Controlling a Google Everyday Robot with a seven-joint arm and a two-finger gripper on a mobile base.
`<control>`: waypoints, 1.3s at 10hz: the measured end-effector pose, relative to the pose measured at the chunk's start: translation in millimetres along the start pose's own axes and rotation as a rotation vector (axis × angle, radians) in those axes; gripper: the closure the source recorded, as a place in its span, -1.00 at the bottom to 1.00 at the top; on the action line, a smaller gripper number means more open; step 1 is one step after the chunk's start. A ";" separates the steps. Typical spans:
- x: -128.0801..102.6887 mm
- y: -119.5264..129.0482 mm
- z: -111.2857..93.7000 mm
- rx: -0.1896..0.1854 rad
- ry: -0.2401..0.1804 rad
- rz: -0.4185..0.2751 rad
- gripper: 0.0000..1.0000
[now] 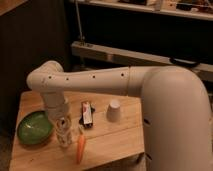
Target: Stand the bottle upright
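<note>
The bottle [63, 133] is small and clear with a white label. It hangs roughly upright above the wooden table [120, 137], between the green bowl and the carrot. My gripper [63, 120] hangs straight down from the white arm's wrist [56, 102], right over the bottle's top and against it. The gripper hides the bottle's cap.
A green bowl [35, 128] sits at the table's left. An orange carrot [80, 148] lies just right of the bottle. A flat black packet [87, 114] and a white upside-down cup [114, 111] lie behind. My white arm [165, 95] spans the right side. A metal shelf rail [125, 55] runs behind.
</note>
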 end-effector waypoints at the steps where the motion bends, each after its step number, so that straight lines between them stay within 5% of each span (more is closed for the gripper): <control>1: 0.9 -2.2 -1.6 -0.021 -0.004 0.001 0.15; 3: 1.0 -3.3 -4.8 -0.049 -0.004 0.009 0.11; 6: -1.2 -4.6 -7.5 -0.064 0.002 0.014 -0.32; 10: -9.3 -8.5 -19.4 -0.044 0.037 0.022 -0.33; 11: -11.6 -6.4 -22.2 -0.032 0.054 0.032 -0.33; 13: -17.2 5.2 -32.7 0.003 0.165 0.092 -0.33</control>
